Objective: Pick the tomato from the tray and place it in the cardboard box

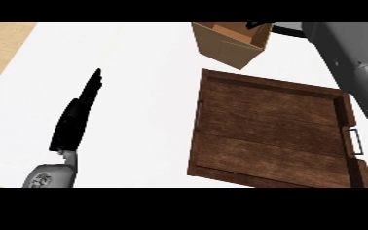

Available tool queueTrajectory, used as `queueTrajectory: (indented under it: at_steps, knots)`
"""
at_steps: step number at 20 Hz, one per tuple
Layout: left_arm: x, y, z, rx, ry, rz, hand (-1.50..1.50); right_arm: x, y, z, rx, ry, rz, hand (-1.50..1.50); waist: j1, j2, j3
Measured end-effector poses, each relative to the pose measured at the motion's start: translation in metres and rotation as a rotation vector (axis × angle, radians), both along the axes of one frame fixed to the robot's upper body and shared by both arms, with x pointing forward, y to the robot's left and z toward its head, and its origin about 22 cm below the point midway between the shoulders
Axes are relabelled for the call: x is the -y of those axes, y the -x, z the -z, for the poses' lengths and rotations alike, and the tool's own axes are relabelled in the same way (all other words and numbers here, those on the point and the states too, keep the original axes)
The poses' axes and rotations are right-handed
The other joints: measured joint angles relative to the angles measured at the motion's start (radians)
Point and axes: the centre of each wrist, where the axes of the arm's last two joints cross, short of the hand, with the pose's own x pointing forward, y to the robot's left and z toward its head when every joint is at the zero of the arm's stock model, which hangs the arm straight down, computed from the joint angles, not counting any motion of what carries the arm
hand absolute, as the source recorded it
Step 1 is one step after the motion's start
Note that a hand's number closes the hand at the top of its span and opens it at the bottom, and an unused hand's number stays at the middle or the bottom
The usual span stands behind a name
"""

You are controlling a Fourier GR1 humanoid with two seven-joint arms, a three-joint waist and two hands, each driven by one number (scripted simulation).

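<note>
The cardboard box (229, 45) stands open at the back of the counter, just beyond the dark wooden tray (267, 126). The tray's floor is bare and no tomato shows anywhere. My right forearm (336, 48) comes in from the right edge and stretches to the box's top. Only a small black part of the right hand (257, 25) shows over the box's opening, at the picture's upper limit, and whatever it may hold is hidden. My left hand (78, 111) rests at the left with its fingers straight, pointing away, holding nothing.
The white counter (144, 102) spreads between the left hand and the tray. A tan strip (14, 34) shows past the counter's edge at the far left. The tray has a metal handle (354, 141) on its right side.
</note>
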Motion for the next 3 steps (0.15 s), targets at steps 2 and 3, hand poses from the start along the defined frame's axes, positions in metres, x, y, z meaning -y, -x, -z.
queueTrajectory:
  at_steps: [2,3]
  knots:
    - [0.002,-0.001,-0.002,0.008,0.001,0.006,0.00,0.014,0.001,-0.006,0.003,-0.004,0.020,-1.50,0.009,0.006,0.001]
    - [0.003,-0.002,-0.003,0.012,0.003,0.009,0.00,0.021,0.001,-0.009,0.004,-0.003,0.028,-1.50,0.013,0.010,0.002]
